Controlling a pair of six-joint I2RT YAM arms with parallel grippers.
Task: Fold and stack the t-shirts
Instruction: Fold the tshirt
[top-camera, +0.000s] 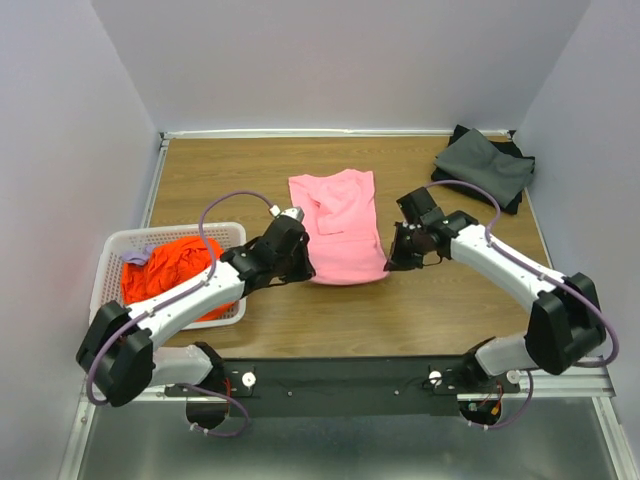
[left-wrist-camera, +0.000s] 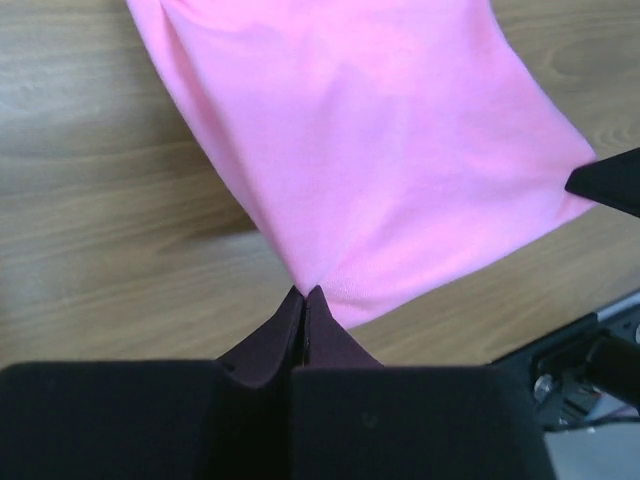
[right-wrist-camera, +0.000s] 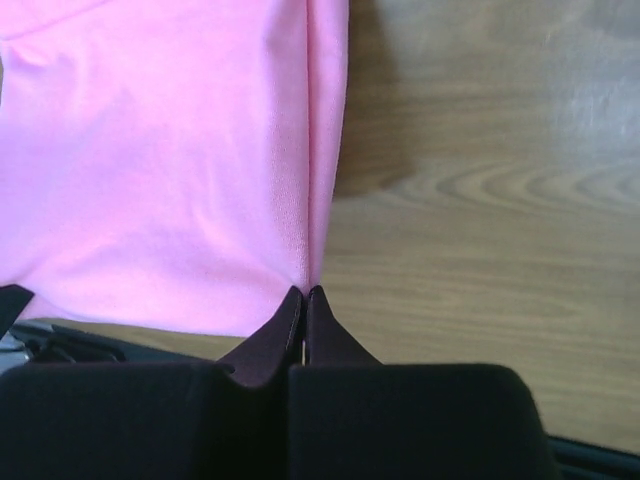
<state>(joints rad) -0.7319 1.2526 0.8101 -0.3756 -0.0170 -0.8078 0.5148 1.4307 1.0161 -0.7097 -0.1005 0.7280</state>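
From above, the pink shirt (top-camera: 338, 230) lies in the middle of the wooden surface (top-camera: 230, 180). Its long axis runs from the near side to the far side, leaning a little to the left at the far end. The hem faces the arms and the rumpled sleeve end points at the back wall (top-camera: 340, 60). The left pincer (top-camera: 303, 268) is at the near left corner of the hem and the right pincer (top-camera: 392, 262) at the near right corner. An orange shirt (top-camera: 170, 270) sits bunched in a white basket (top-camera: 115, 245) at the left edge. The dark shirts (top-camera: 485, 168) lie in a pile in the far right corner, well apart from the pink one. Plain pale walls close the surface in on three sides.

In the left wrist view, the left pincer (left-wrist-camera: 304, 295) is pressed together on one hem corner of the pink shirt (left-wrist-camera: 380, 150). The cloth fans out up and to the right from that point. A soft shadow lies on the wood grain (left-wrist-camera: 100, 200) just beside the cloth's edge.

In the right wrist view, the right pincer (right-wrist-camera: 304, 295) is likewise closed tight on the other corner. A narrow fold of the pink shirt (right-wrist-camera: 160, 150) runs straight up from the tips. The rest of the cloth spreads to the left, and a shadow falls on the bare wood (right-wrist-camera: 480, 250) to the right.
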